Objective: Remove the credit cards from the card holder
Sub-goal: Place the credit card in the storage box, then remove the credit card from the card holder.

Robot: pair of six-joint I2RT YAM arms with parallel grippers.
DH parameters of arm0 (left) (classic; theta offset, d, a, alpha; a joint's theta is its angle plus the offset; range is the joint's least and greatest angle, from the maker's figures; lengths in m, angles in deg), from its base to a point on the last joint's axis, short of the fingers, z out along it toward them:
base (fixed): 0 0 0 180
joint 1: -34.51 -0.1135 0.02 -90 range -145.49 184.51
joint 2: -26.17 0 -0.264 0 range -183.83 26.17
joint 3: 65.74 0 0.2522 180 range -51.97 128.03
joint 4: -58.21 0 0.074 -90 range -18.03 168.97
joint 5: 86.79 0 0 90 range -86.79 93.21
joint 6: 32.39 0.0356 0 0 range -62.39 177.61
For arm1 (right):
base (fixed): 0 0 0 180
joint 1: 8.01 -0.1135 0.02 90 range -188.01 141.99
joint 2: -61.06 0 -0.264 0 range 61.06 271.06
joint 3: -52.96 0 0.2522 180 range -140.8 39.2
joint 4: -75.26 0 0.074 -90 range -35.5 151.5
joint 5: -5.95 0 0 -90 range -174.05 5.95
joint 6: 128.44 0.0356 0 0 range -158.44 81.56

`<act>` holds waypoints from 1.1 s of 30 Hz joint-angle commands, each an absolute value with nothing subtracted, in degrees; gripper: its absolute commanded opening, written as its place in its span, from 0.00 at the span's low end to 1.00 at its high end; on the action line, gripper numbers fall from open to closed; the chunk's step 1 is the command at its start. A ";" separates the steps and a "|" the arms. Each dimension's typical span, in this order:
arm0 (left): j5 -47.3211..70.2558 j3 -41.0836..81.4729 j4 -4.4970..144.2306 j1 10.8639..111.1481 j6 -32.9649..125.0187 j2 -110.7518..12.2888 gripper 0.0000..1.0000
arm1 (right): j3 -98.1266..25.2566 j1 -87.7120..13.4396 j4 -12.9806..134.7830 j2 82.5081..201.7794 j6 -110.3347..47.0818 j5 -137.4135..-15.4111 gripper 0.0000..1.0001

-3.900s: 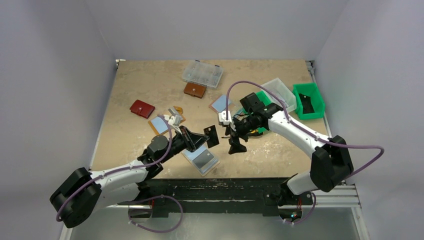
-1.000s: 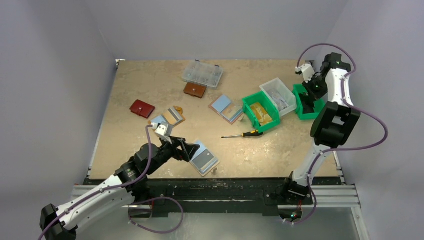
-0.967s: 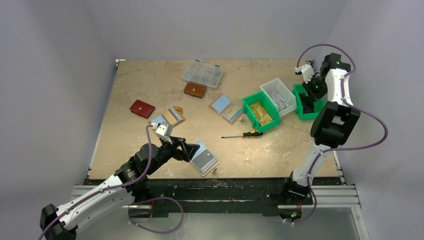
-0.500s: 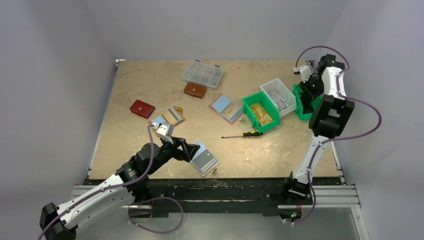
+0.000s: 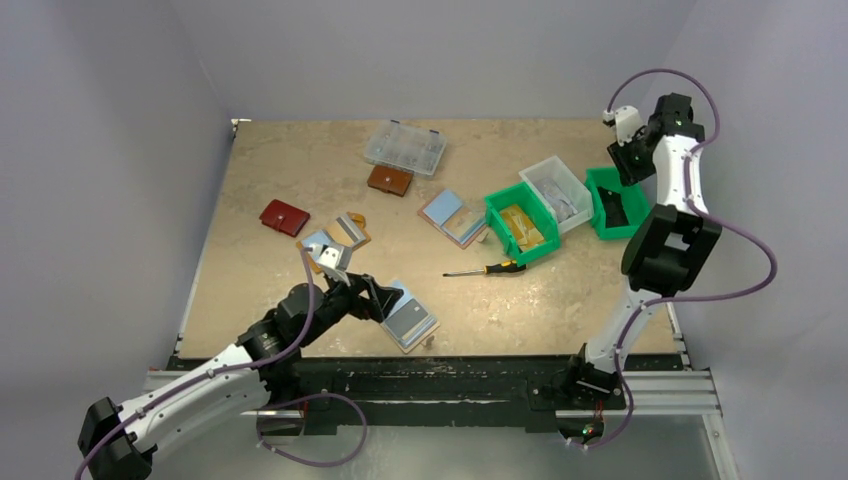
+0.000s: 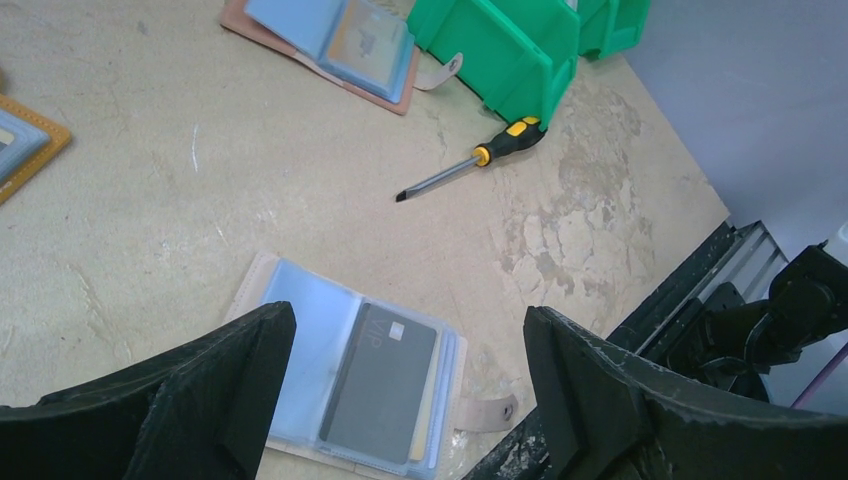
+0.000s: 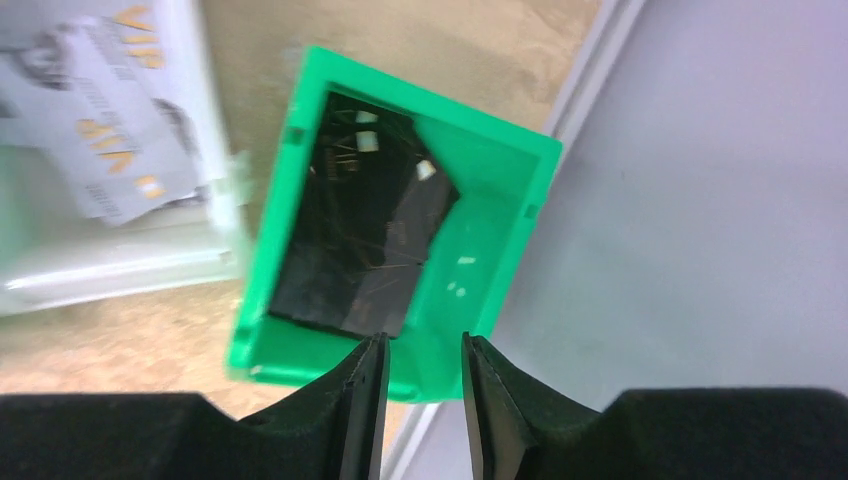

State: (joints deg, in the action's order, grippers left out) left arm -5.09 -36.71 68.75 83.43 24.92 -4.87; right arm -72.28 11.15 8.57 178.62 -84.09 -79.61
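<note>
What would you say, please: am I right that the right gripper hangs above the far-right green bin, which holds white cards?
Not quite. The cards in that green bin are black, not white, as the right wrist view shows. The right gripper does hang above the bin.

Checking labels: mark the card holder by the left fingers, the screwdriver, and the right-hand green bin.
card holder (image 6: 300, 315): left wrist view, bare pale blue sleeve.
screwdriver (image 6: 450, 172): left wrist view, metal shaft.
green bin (image 7: 490, 250): right wrist view, bare inner wall.
</note>
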 commanded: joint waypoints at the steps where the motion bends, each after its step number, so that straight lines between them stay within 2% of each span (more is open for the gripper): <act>1: -6.13 -36.47 65.04 83.60 22.20 -5.48 0.93 | -66.77 10.71 8.28 168.97 -83.52 -65.98 0.40; 4: -7.77 -36.87 65.68 83.48 19.31 -6.07 1.00 | -60.74 10.31 8.25 162.42 -83.72 -55.00 0.41; 7: -7.85 -36.54 66.91 83.49 16.91 -7.44 1.00 | -53.02 9.25 9.82 153.92 -83.83 -43.34 0.43; 12: -3.93 -34.56 67.91 83.48 15.88 -13.68 0.97 | -39.17 4.75 13.80 141.76 -85.02 -27.75 0.53; 14: -1.98 -32.90 68.66 83.47 16.16 -17.13 0.93 | -35.44 1.21 13.98 138.43 -85.84 -24.10 0.64; 17: -0.54 -29.89 71.39 83.61 16.67 -23.21 0.85 | -31.87 -4.86 10.67 135.63 -90.31 -20.76 0.97; 21: -1.48 -25.83 77.24 84.35 17.76 -29.76 0.76 | -26.27 -7.55 10.45 133.65 -90.75 -12.73 0.99; 24: -6.21 -22.68 81.56 87.39 18.74 -32.53 0.75 | -23.41 -9.48 6.53 134.17 -95.34 -9.35 0.99; 27: -11.63 -18.54 85.72 93.06 19.53 -35.98 0.75 | -23.61 -11.12 2.33 135.24 -99.73 -10.76 0.98; 33: -23.89 -8.47 94.27 103.36 20.37 -48.90 0.75 | -20.50 -12.72 11.35 134.32 -90.60 -16.74 0.93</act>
State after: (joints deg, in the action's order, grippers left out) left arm -13.18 -15.35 86.98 98.38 18.76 -41.94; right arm -21.99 -11.82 6.65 135.54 -94.49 -14.65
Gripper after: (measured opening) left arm 0.752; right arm 0.946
